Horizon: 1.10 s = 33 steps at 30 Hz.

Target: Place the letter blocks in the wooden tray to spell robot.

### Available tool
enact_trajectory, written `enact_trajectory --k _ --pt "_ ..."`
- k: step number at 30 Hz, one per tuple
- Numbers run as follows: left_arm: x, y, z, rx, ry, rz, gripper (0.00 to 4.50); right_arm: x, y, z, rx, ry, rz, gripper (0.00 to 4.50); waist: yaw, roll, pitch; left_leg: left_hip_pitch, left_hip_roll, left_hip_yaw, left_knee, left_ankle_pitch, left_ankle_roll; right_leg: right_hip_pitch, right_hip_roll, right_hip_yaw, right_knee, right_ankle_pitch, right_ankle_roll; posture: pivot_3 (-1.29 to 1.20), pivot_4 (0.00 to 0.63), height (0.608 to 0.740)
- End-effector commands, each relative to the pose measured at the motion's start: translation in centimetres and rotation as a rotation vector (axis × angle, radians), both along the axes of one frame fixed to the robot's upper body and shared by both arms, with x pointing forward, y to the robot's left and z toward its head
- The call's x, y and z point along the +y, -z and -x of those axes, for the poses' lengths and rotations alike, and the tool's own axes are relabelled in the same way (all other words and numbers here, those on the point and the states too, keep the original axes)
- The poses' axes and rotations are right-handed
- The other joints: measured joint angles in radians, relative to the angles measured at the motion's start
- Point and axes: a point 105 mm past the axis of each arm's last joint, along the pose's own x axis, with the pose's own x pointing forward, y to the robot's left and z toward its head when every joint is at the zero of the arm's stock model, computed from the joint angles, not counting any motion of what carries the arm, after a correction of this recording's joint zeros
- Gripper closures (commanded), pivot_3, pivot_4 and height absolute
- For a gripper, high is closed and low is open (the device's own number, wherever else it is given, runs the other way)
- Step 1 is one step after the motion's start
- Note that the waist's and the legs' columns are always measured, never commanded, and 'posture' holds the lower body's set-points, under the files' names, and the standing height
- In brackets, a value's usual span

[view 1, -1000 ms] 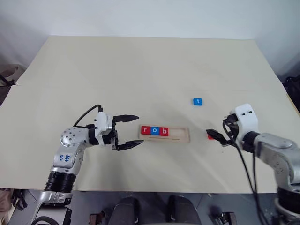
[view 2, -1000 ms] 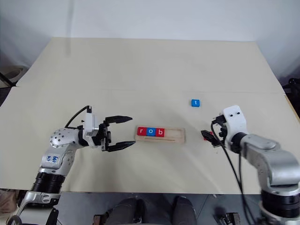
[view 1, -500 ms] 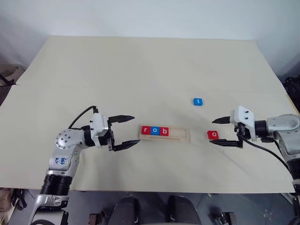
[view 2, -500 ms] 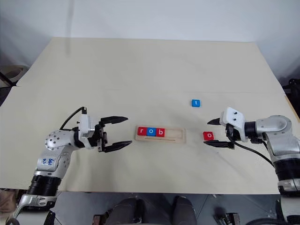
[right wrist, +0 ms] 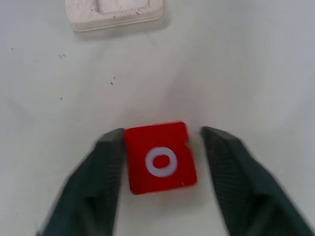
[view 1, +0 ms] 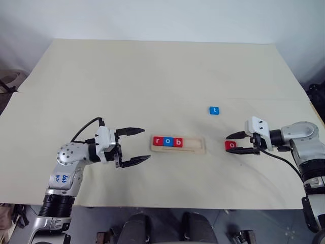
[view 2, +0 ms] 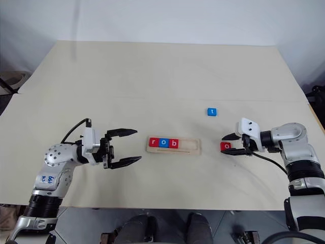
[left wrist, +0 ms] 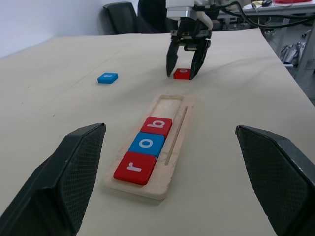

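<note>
You have a broad cream-coloured bench (view 1: 152,76) under both arms. Your left gripper (view 1: 134,146) hangs just above it with its two black fingers spread wide and nothing between them. Just beyond its fingertips, along the line it points, lies the long pale-wood tray (view 1: 195,147) with a raised rim. The near three places of the tray are filled: a red rounded-square tile with a white r (left wrist: 134,167) closest to that gripper, then a blue tile with a white o (left wrist: 146,143), then a red tile with a white b (left wrist: 157,126). The far end of the tray is bare wood.

Your right gripper (view 2: 228,144) sits at the other end of the tray, a little apart from it, pointing back toward it and tilted down to the bench. Its fingers are partly drawn in and straddle a red rounded-square tile with a white o (right wrist: 159,158), which lies flat on the bench. In the right wrist view one finger (right wrist: 106,172) touches the tile's edge, while the other finger (right wrist: 226,167) stands a small gap off, so the tile is not yet clamped.

A blue rounded-square tile with a white t (view 1: 214,110) lies alone on the bench, well apart from the right gripper, off to its far side and away from you.
</note>
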Motion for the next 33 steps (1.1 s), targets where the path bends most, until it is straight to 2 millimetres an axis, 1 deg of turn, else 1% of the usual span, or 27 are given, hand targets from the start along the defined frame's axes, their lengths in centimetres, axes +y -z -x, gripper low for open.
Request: enact_trajectory --k 1,2,4,7,10,13,15,17,20,24,27,33 --pt "0.0 -1.0 0.2 -0.041 0.000 0.013 0.00 0.7 -0.2 0.2 0.006 -0.027 0.003 3.07 0.000 0.000 0.000 0.000 0.000 0.000 0.000 0.000 0.000 0.000 0.000 0.000 0.000 0.000 0.000 0.00 0.150 0.740" --pt "0.0 -1.0 0.2 -0.042 0.000 0.013 0.00 1.1 -0.5 0.1 0.002 -0.031 -0.002 3.07 0.000 0.000 0.000 0.000 0.000 0.000 0.000 0.000 0.000 0.000 0.000 0.000 0.000 0.000 0.000 0.00 0.150 0.740" --pt "-0.1 -1.0 0.1 -0.043 0.000 0.014 0.00 2.4 -1.6 -0.2 0.028 -0.017 -0.068 3.07 -0.001 0.000 0.000 0.000 0.000 0.000 0.000 0.000 0.000 0.000 0.000 0.000 0.000 0.000 0.000 0.00 0.150 0.740" --pt "-0.2 -1.0 -0.1 -0.043 0.003 0.017 0.00 5.5 -3.5 0.1 0.047 -0.057 -0.151 3.07 -0.001 0.001 0.000 0.000 0.001 0.000 0.000 0.000 0.000 -0.001 0.000 0.000 0.001 0.000 0.000 0.00 0.150 0.740" --pt "-0.3 -1.0 -0.2 -0.042 0.007 0.019 0.00 8.3 -4.6 0.5 0.054 -0.088 -0.187 3.07 0.002 0.001 0.000 -0.001 0.001 0.000 0.000 0.000 0.000 -0.002 0.000 0.000 0.001 0.000 0.000 0.00 0.150 0.740" --pt "-0.4 -0.9 -0.3 -0.041 0.012 0.021 0.00 10.4 -5.1 0.6 0.054 -0.091 -0.198 3.07 0.005 0.001 0.000 -0.001 0.000 0.000 0.000 0.000 0.000 -0.002 0.000 0.000 0.001 0.000 0.000 0.00 0.150 0.740" --pt "-0.6 -0.9 -0.4 -0.041 0.015 0.022 0.00 12.1 -5.1 0.9 0.057 -0.112 -0.201 3.07 0.005 0.001 0.000 -0.001 0.000 -0.001 0.000 0.000 0.000 -0.002 -0.001 0.000 0.001 0.000 0.000 0.00 0.150 0.740" --pt "-0.6 -1.0 -0.4 -0.041 0.017 0.023 0.00 13.4 -5.0 1.2 0.067 -0.132 -0.200 3.07 0.004 0.001 0.000 -0.001 -0.001 -0.001 0.000 0.000 0.000 -0.002 -0.001 0.000 0.001 0.000 0.000 0.00 0.150 0.740" --pt "-0.7 -1.0 -0.5 -0.041 0.017 0.024 0.00 14.1 -4.5 1.3 0.072 -0.142 -0.189 3.07 0.003 0.001 0.000 -0.001 -0.001 0.000 0.000 0.000 0.000 -0.002 -0.001 0.000 0.001 0.000 0.000 0.00 0.150 0.740" --pt "-0.6 -1.1 -0.6 -0.047 -0.002 0.034 0.00 15.0 -4.1 0.9 0.062 -0.147 -0.176 3.07 0.001 0.001 0.000 -0.001 -0.001 0.000 0.000 0.000 0.000 -0.002 -0.001 0.000 0.001 0.000 0.000 0.00 0.150 0.740" --pt "-0.6 -1.0 -0.5 -0.047 -0.004 0.035 0.00 15.0 -3.4 0.9 0.060 -0.153 -0.144 3.07 0.001 0.001 0.000 -0.001 -0.001 0.000 0.000 0.000 0.000 -0.002 0.000 0.000 0.001 0.000 0.000 0.00 0.150 0.740" --pt "-0.4 -1.0 -0.4 -0.047 -0.013 0.035 0.00 14.4 -2.9 0.3 0.057 -0.142 -0.116 3.07 0.000 0.001 0.000 -0.001 -0.001 0.000 0.000 0.000 0.000 -0.002 0.000 0.000 0.001 0.000 0.000 0.00 0.150 0.740"
